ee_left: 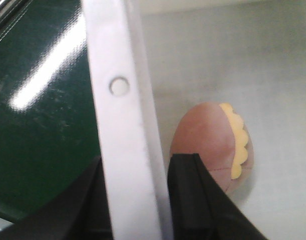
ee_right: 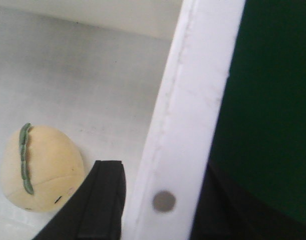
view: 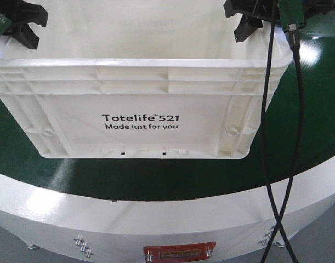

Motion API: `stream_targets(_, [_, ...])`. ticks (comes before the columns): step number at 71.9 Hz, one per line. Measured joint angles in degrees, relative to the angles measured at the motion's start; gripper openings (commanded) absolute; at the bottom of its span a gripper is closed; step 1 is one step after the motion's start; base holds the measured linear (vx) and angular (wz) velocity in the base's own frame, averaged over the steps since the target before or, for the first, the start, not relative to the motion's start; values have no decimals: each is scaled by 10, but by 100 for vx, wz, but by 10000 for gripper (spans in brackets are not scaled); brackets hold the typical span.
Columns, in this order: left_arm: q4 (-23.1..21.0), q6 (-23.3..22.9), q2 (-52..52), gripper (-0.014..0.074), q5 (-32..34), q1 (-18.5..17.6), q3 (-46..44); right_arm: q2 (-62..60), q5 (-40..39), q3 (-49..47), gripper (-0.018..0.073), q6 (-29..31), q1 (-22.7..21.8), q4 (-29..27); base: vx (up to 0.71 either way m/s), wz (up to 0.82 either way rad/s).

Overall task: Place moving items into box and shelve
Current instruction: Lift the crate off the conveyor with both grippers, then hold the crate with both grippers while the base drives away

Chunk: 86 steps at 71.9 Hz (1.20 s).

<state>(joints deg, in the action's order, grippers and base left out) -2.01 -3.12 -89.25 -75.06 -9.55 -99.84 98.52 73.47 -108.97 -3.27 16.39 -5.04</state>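
Front camera first. Shows the box [view: 140, 98] held up above the dark green round table [view: 315, 142], printed wall toward the lens. Catches the left gripper [view: 24, 24] at the box's left rim and the right gripper [view: 247, 24] at its right rim, both cut off by the frame top. Also shows a black cable [view: 266, 137] hanging past the right corner.

Left wrist next. Finds black fingers [ee_left: 193, 200] pressed against both sides of the box wall, clamped on it. Reveals a brown egg-shaped toy [ee_left: 208, 145] (yellow scalloped trim) on the box floor.

Right wrist last. Shows one finger inside, one outside, closed on the rim. Picks out a cream egg-shaped toy [ee_right: 47, 170] with a green strip, inside the box, just beside the inner finger.
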Motion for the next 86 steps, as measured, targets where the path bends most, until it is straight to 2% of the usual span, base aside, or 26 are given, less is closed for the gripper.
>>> stream_targets(86, [0,1,0,-1,5,0,0,0,0,0,-3,0,0,-1,-1,0])
